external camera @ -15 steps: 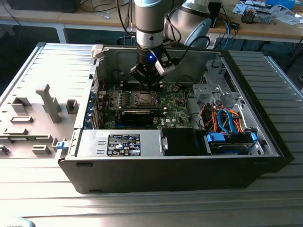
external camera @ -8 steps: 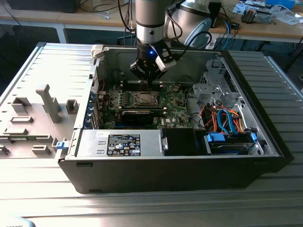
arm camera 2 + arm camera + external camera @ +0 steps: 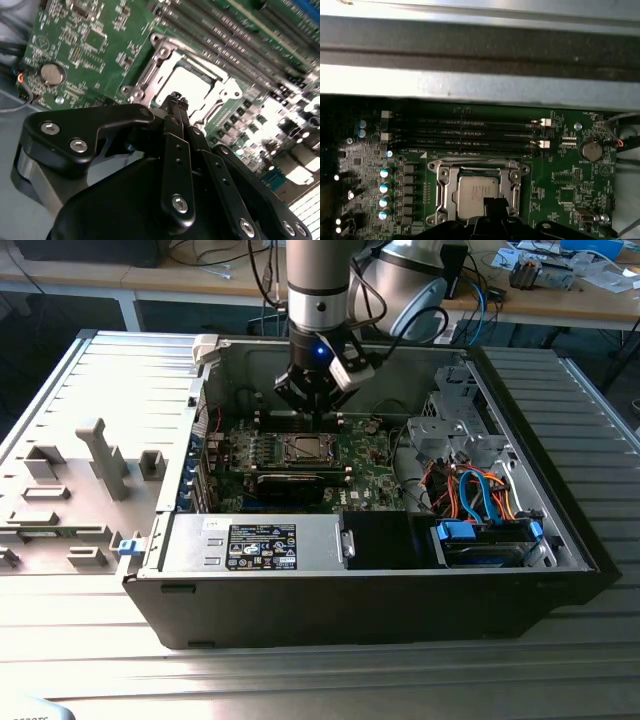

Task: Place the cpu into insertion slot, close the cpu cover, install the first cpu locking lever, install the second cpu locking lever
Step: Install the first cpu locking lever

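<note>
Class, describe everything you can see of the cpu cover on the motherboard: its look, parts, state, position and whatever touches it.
The cpu cover is a thin silver metal frame with a square window, lying flat and closed over the insertion slot in the middle of the green motherboard. Through its window shows the cpu, silvery-beige and seated. Round fasteners mark the frame's corners. In both wrist views the gripper hangs close at one edge of the frame; whether it touches cannot be told.
</note>
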Available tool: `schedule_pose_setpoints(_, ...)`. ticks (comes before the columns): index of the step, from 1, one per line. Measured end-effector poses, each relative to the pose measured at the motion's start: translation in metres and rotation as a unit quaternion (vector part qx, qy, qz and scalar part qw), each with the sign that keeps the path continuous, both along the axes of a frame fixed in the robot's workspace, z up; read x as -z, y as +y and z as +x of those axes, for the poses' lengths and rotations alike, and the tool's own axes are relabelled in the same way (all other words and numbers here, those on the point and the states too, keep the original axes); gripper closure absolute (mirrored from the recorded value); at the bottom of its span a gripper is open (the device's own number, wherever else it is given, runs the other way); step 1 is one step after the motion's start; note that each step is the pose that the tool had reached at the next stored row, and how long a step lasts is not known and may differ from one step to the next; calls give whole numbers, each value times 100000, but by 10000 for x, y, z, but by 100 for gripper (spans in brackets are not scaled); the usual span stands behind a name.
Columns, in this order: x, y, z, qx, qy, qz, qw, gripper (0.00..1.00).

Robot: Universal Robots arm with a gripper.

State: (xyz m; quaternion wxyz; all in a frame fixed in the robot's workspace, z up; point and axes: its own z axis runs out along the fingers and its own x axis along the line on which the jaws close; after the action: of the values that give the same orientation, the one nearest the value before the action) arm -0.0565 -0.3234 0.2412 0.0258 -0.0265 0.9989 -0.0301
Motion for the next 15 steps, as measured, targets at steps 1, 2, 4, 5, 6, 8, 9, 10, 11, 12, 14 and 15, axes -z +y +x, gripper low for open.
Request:
schedule_pose_setpoints(1, -5, -21, 0, -2, -2, -389, 99999, 89)
schedule_pose_setpoints(2, -9, -33, 0, -2, -4, -599, 99998, 89)
schedule_pose_setpoints(4, -23, -58, 0, -1, -3, -993, 99995, 89)
schedule_pose_setpoints(5, -30, -69, 0, 1, -2, -1121, 99994, 89)
schedule_pose_setpoints(6, -43, -82, 0, 1, -5, -1284, 99992, 89)
schedule_pose_setpoints(8, -65, -96, 0, 2, 0, -1345, 99991, 89)
schedule_pose_setpoints(9, -81, -102, 0, 0, -1, -1366, 99991, 89)
schedule_pose_setpoints(10, -108, -109, 0, 0, -5, -1417, 99990, 89)
schedule_pose_setpoints(11, -138, -113, 0, 4, -1, -1479, 99989, 89)
schedule_pose_setpoints(12, -158, -117, 0, 3, 2, -1508, 99989, 89)
schedule_pose_setpoints(14, -182, -124, 0, 4, -8, -1507, 99989, 89)
schedule_pose_setpoints(15, -181, -124, 0, 9, -11, -1503, 99989, 89)
